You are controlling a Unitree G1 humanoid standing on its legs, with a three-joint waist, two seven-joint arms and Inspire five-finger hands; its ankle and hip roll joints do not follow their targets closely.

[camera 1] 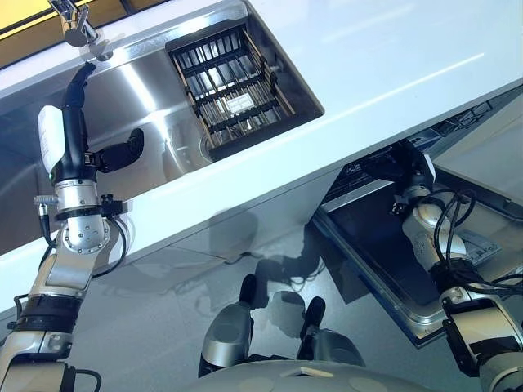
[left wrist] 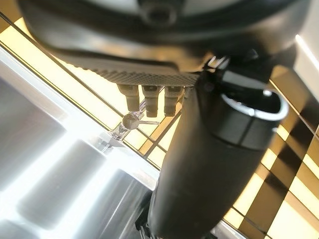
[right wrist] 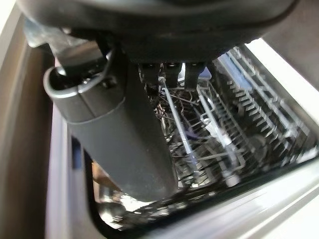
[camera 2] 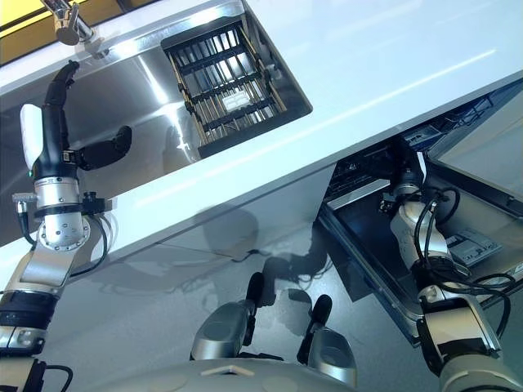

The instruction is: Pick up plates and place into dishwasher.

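Note:
My left hand [camera 1: 75, 131] is raised over the steel sink [camera 1: 151, 86], its fingers straight and pointing toward the faucet [camera 1: 78, 28], its thumb [left wrist: 214, 164] spread to the side; it holds nothing. My right hand [camera 1: 413, 178] reaches under the counter edge into the open dishwasher [camera 1: 372, 175]. In the right wrist view its thumb [right wrist: 119, 139] and straight fingers [right wrist: 169, 69] hang above the dishwasher's wire rack [right wrist: 224, 139], with nothing held. A dark slotted rack [camera 1: 233, 82] sits in the sink's right basin.
The white counter [camera 1: 392, 49] runs across the scene above the dishwasher. The lowered dishwasher door [camera 1: 368, 237] juts out at the right, beside my right arm. Grey floor lies in front of the cabinet.

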